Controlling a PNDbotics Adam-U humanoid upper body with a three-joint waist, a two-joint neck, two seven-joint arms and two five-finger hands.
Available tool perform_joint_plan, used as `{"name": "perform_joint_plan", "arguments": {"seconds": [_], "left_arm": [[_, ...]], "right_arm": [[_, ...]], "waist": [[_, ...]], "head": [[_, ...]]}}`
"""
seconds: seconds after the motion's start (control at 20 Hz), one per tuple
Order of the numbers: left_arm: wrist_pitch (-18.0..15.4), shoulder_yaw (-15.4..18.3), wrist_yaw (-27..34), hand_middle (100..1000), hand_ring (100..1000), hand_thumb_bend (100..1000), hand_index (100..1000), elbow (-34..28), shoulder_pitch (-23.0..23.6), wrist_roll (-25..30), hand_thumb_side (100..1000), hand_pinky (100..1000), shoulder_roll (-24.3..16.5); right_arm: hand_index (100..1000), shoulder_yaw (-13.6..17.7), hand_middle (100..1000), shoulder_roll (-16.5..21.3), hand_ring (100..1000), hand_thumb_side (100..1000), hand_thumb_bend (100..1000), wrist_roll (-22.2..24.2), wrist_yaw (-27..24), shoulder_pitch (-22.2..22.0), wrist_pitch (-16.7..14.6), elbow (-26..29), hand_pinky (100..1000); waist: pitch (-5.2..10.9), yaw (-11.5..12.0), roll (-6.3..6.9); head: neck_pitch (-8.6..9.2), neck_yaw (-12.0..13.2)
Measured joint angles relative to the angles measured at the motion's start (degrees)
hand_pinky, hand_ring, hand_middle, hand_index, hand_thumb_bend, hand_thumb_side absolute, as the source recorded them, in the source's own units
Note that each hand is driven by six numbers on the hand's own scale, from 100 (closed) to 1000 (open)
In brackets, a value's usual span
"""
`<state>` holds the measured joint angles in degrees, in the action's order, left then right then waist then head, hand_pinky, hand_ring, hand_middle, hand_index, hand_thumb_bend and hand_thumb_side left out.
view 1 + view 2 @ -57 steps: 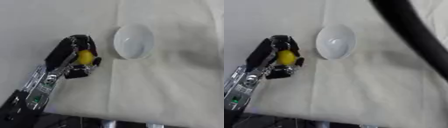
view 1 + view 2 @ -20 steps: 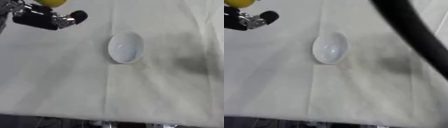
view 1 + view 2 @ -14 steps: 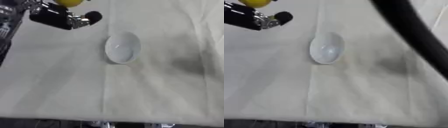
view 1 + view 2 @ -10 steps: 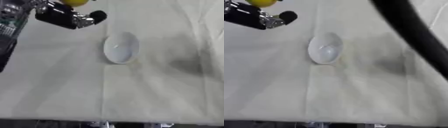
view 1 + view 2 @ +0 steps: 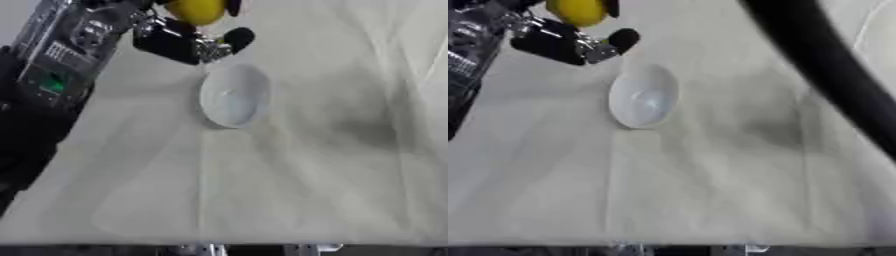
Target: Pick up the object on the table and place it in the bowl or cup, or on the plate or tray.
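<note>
A yellow rounded object (image 5: 198, 11) is held in my left hand (image 5: 179, 40) at the top of the view, above and just left of the white bowl (image 5: 233, 96). The hand's fingers are curled round it. My left arm (image 5: 61, 65) comes in from the left edge. The bowl stands on the white cloth with nothing visible in it. In the right eye view the yellow object (image 5: 577, 11) sits up and to the left of the bowl (image 5: 644, 96). My right hand shows in neither view.
A white cloth (image 5: 289, 185) covers the table, creased down the middle. A thick black cable or arm part (image 5: 824, 65) crosses the upper right of the right eye view. The table's front edge (image 5: 219, 245) runs along the bottom.
My left hand with the yellow object was lifted off the table and has moved right, toward the bowl. The camera has also shifted.
</note>
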<state>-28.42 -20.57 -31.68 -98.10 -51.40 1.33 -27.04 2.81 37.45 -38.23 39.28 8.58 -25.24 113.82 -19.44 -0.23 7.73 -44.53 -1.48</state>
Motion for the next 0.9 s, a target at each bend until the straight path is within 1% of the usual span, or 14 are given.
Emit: {"name": "perform_joint_plan", "arguments": {"seconds": [0.05,0.35,0.4,0.45,0.9], "left_arm": [[-0.2,0.0,0.0,100,100,158,167,0.4,0.0,-0.2,100,100,0.5],[-0.7,-0.1,0.0,100,100,145,169,1.9,1.6,-1.6,100,100,2.9],[-0.7,-0.1,0.0,100,100,194,169,2.0,1.9,-1.8,100,100,3.3],[-0.7,-0.2,0.1,100,100,153,171,2.0,2.1,-1.9,100,100,3.7],[-1.2,-0.7,1.4,100,100,150,173,3.0,3.8,-3.5,100,100,6.0]], "right_arm": [[710,0.0,698,0.0,541,923,100,0.0,0.0,0.0,0.0,0.0,205],[710,0.0,698,0.0,541,923,100,0.0,0.0,0.0,0.0,0.0,204],[710,0.0,698,0.0,541,919,100,0.0,0.0,0.0,0.0,0.0,204],[710,0.0,697,0.0,541,923,100,0.0,0.0,0.0,0.0,0.0,204],[710,-0.2,698,0.0,541,923,100,0.0,0.0,0.1,0.0,0.0,203]], "waist": [[0.0,0.0,0.0],[-0.08,0.3,-0.01],[-0.1,0.4,-0.01],[-0.12,0.4,-0.01],[-0.44,1.0,-0.01]], "head": [[0.0,0.0],[0.0,0.0],[0.0,0.0],[0.0,0.0],[0.0,0.0]]}}
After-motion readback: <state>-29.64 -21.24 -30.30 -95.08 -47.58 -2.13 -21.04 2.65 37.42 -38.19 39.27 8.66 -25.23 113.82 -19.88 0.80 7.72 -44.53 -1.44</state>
